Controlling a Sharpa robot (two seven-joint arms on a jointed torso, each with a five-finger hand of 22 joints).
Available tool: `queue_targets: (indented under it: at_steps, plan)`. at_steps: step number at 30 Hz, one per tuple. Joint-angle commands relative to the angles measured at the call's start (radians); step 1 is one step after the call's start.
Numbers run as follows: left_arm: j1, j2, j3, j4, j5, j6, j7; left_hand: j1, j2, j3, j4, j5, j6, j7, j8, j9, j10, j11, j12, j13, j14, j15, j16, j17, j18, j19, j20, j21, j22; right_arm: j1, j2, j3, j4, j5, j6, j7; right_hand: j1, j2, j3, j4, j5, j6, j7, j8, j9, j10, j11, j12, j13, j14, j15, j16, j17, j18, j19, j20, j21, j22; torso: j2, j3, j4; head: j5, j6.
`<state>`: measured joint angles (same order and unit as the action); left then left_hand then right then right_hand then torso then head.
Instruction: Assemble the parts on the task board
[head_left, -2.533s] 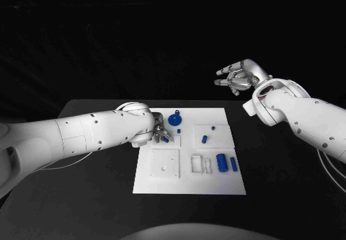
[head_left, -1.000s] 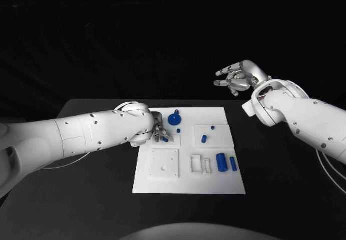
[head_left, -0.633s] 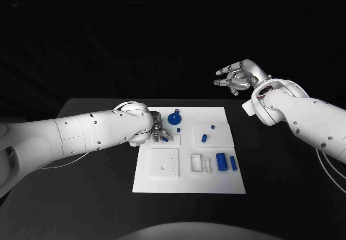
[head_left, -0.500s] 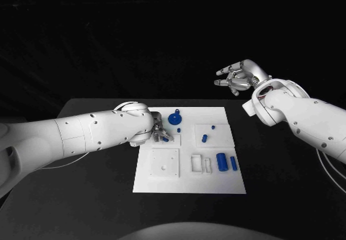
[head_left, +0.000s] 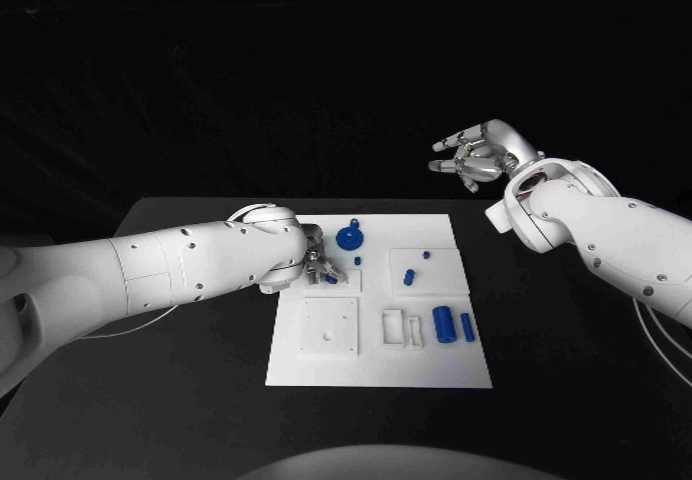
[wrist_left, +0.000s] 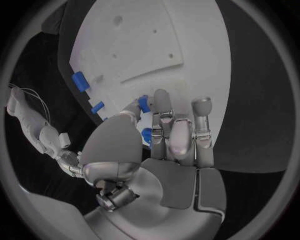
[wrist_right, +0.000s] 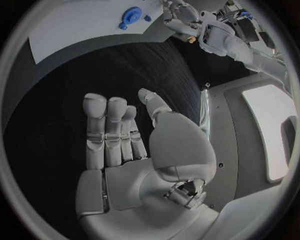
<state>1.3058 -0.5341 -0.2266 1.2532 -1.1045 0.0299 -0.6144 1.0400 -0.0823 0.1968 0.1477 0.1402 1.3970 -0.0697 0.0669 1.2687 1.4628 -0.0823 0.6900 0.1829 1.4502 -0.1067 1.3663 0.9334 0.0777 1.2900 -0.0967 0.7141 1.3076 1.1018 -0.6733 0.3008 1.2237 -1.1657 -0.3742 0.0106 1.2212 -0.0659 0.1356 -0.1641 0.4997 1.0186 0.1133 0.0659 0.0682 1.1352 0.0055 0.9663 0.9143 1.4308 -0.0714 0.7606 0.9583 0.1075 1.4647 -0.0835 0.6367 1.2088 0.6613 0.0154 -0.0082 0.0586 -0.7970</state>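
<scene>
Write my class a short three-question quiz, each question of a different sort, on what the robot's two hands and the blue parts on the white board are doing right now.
1. True or false: the right silver hand holds a blue part.
2. Which hand is down at the white rectangular task board? A) left B) right C) neither
3. Fill in: the large round blue part lies near the board's ___ edge, far or near from the robot.

Key:
1. False; it is raised beyond the table, holding nothing.
2. A; the left silver hand has its fingers at a small blue part.
3. Far.
</scene>
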Motion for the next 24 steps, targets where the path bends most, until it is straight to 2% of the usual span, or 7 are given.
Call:
queue_targets:
  at_steps: [1, 3, 6, 12, 15, 18, 24]
  plan:
    - [-0.021, 0.012, -0.012, 0.005, 0.002, 0.016, -0.007, -0.003, 0.023, -0.003, -0.017, 0.010, -0.002, 0.007, 0.003, 0.002, 0.053, -0.001, 0.001, -0.001, 0.000, -0.005, -0.005, -0.001, -0.014, 0.003, -0.004, -0.003, 0.030, -0.001, 0.001, 0.001, 0.000, -0.010, 0.005, 0.004, -0.007, 0.003, -0.004, 0.005, 0.004, 0.003, 0.000, -0.004, -0.001, -0.001, -0.004, -0.001, -0.001, 0.006, 0.001, -0.005, -0.001, 0.021, 0.050, -0.006, -0.001, -0.001, 0.000, 0.0000, 0.0001, -0.001, 0.001]
    - [-0.021, 0.013, -0.012, 0.005, 0.003, 0.013, -0.006, -0.007, 0.025, -0.005, -0.020, 0.011, -0.003, 0.007, 0.003, 0.002, 0.053, -0.001, 0.000, -0.001, 0.000, -0.005, -0.005, -0.001, -0.014, 0.003, -0.005, -0.003, 0.030, -0.001, 0.001, 0.001, 0.000, -0.010, 0.005, 0.004, -0.007, 0.003, -0.004, 0.005, 0.004, 0.003, 0.000, -0.004, -0.001, -0.001, -0.004, -0.001, -0.001, 0.006, 0.001, -0.005, -0.001, 0.021, 0.050, -0.006, -0.001, -0.001, 0.000, 0.0002, 0.0003, -0.001, 0.001]
    - [-0.021, 0.013, -0.012, 0.006, 0.004, 0.008, -0.005, -0.005, 0.029, -0.006, -0.028, 0.033, -0.004, 0.007, 0.003, 0.002, 0.053, -0.001, 0.000, -0.001, 0.000, -0.005, -0.005, -0.001, -0.013, 0.003, -0.005, -0.004, 0.030, -0.002, 0.002, 0.001, -0.001, -0.010, 0.005, 0.003, -0.007, 0.003, -0.004, 0.005, 0.004, 0.003, 0.000, -0.004, -0.001, -0.001, -0.004, -0.001, -0.001, 0.006, 0.001, -0.005, -0.001, 0.021, 0.050, -0.006, -0.001, -0.001, 0.000, 0.0004, 0.0002, -0.001, 0.001]
    - [-0.021, 0.015, -0.012, 0.007, 0.014, 0.004, -0.003, 0.000, 0.046, -0.011, -0.074, 0.117, -0.011, 0.006, 0.003, -0.001, 0.053, -0.002, -0.001, -0.001, 0.000, -0.005, -0.006, -0.003, -0.012, 0.003, -0.004, -0.004, 0.030, -0.004, 0.003, 0.001, -0.002, -0.010, 0.006, 0.003, -0.007, 0.003, -0.004, 0.005, 0.004, 0.003, 0.000, -0.004, -0.001, -0.001, -0.004, -0.001, -0.001, 0.006, 0.001, -0.005, -0.001, 0.021, 0.050, -0.006, -0.001, -0.001, 0.000, 0.0004, -0.0002, -0.001, 0.003]
    - [-0.021, 0.015, -0.012, 0.007, 0.021, 0.005, -0.003, 0.008, 0.053, -0.004, -0.095, 0.180, -0.017, 0.006, 0.002, -0.003, 0.053, -0.002, -0.002, -0.002, 0.000, -0.006, -0.007, -0.004, -0.012, 0.002, -0.004, -0.007, 0.029, -0.004, 0.004, 0.001, -0.003, -0.010, 0.006, 0.003, -0.007, 0.003, -0.004, 0.005, 0.004, 0.003, 0.000, -0.004, -0.001, -0.001, -0.004, -0.001, -0.001, 0.006, 0.001, -0.005, -0.001, 0.021, 0.050, -0.006, -0.001, -0.001, 0.000, 0.0006, 0.0002, -0.001, 0.002]
    - [-0.021, 0.015, -0.012, 0.008, 0.031, 0.007, -0.002, 0.005, 0.058, 0.004, -0.117, 0.214, -0.020, 0.007, 0.002, -0.006, 0.053, -0.002, -0.004, -0.002, -0.001, -0.006, -0.008, -0.005, -0.012, 0.002, -0.004, -0.007, 0.029, -0.005, 0.004, 0.001, -0.003, -0.010, 0.006, 0.003, -0.007, 0.003, -0.004, 0.005, 0.004, 0.003, 0.000, -0.004, -0.001, -0.001, -0.004, -0.001, -0.001, 0.006, 0.001, -0.005, -0.001, 0.021, 0.050, -0.006, -0.001, -0.001, 0.000, 0.0004, 0.0004, -0.002, 0.002]
    - [-0.021, 0.015, -0.012, 0.008, 0.041, 0.011, -0.001, -0.007, 0.061, 0.017, -0.142, 0.235, -0.025, 0.007, 0.003, -0.010, 0.053, -0.002, -0.006, -0.003, -0.001, -0.006, -0.009, -0.007, -0.011, 0.000, -0.003, -0.011, 0.028, -0.006, 0.003, 0.001, -0.003, -0.010, 0.007, 0.003, -0.007, 0.003, -0.004, 0.005, 0.004, 0.003, 0.000, -0.004, -0.001, -0.001, -0.004, -0.001, -0.001, 0.006, 0.001, -0.005, -0.001, 0.021, 0.050, -0.006, -0.001, -0.001, 0.000, 0.0001, 0.0000, -0.002, 0.002]
